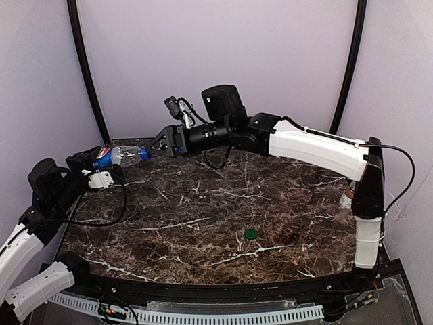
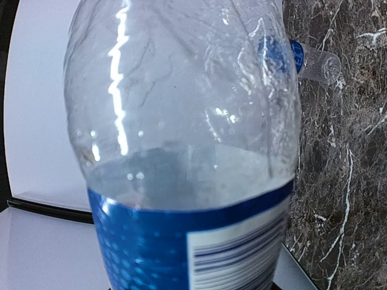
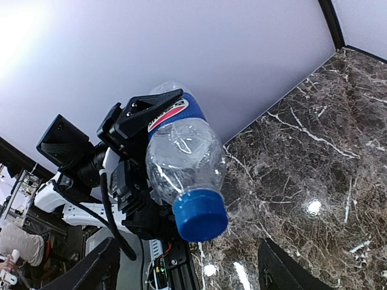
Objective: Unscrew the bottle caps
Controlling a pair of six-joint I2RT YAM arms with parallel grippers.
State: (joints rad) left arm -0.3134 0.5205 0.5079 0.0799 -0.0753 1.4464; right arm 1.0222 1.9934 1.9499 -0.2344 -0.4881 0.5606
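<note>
My left gripper point(image 1: 95, 162) is shut on a clear bottle with a blue label point(image 1: 116, 156) and holds it level above the table's far left corner, neck pointing right. The bottle fills the left wrist view point(image 2: 181, 121), which hides the left fingers. In the right wrist view the black left jaws clamp the labelled body point(image 3: 175, 115), and the blue cap point(image 3: 200, 215) faces the camera. My right gripper point(image 1: 154, 147) is open just right of the cap. Its fingers point(image 3: 91, 269) stand either side of the cap and a little short of it, not touching.
A second clear bottle point(image 2: 308, 60) with a blue neck ring lies on the dark marble table point(image 1: 203, 210) beyond the held one. A loose green cap point(image 1: 251, 233) lies near the table's middle front. Another small bottle point(image 1: 346, 201) stands at the right edge, partly hidden behind my right arm.
</note>
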